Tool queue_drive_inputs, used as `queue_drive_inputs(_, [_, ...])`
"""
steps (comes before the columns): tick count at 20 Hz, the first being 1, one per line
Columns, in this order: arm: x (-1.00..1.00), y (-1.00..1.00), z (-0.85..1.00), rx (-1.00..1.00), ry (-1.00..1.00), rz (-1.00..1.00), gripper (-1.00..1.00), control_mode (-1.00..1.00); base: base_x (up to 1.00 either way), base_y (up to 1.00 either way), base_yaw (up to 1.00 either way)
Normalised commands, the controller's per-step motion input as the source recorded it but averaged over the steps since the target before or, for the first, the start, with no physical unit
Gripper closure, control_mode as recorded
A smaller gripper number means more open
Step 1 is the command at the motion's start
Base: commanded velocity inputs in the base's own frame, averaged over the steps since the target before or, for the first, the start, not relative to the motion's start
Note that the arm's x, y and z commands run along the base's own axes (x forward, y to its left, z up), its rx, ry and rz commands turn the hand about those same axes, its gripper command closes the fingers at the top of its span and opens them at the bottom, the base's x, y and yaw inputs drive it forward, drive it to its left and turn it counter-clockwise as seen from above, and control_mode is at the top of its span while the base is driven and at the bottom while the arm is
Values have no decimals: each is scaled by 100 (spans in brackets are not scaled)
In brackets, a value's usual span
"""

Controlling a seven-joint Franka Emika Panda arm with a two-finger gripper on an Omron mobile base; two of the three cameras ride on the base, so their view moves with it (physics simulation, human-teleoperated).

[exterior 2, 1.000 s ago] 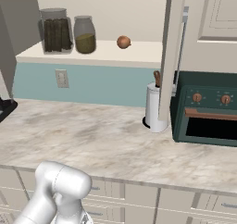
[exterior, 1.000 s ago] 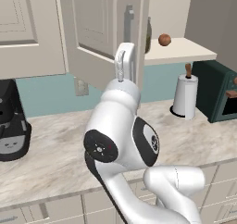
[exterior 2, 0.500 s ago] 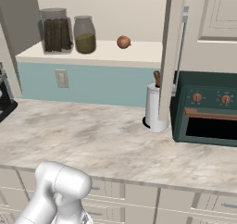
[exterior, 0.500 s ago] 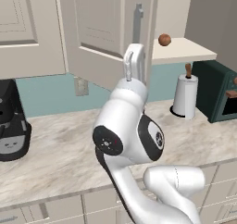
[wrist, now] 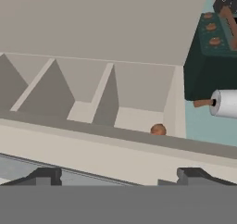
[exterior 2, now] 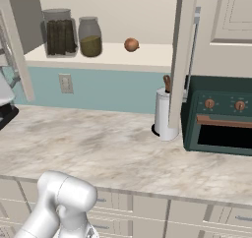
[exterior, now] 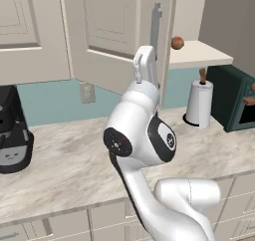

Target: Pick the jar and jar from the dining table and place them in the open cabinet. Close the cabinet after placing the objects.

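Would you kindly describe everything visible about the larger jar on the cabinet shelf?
The larger jar is clear glass, wide and roughly cylindrical, with a pale lid. It is packed with dark brown sticks standing upright. It stands upright on the cream shelf of the open cabinet, at the left end, close beside the smaller jar with olive-green contents; whether they touch cannot be told. Nothing grips it.

Domestic kitchen, rendered: beige marbled worktop [exterior 2: 98, 148] over cream drawer units [exterior 2: 162, 217], teal backsplash with a wall outlet [exterior 2: 65, 83], panelled wall cabinet [exterior: 112, 31] above. Dark green toaster oven [exterior 2: 219, 116], paper towel roll [exterior 2: 164, 115] and a black coffee machine [exterior: 12, 135] sit on the worktop.
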Motion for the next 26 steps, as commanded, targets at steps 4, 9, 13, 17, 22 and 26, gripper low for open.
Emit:
queue_drive_inputs(4, [51,0,-8,4,-3,0,-100,-100,0,0,0])
queue_drive_inputs(9, [50,0,-7,5,-3,0,-100,-100,0,0,0])
queue_drive_inputs(13, [44,0,-9,5,-2,0,-100,-100,0,0,0])
queue_drive_inputs(17, [42,0,-14,4,-2,0,-100,-100,0,0,0])
queue_drive_inputs(22, [46,0,-16,2,-3,0,-100,-100,0,0,0])
queue_drive_inputs(26, [52,0,-13,4,-3,0,-100,-100,0,0,0])
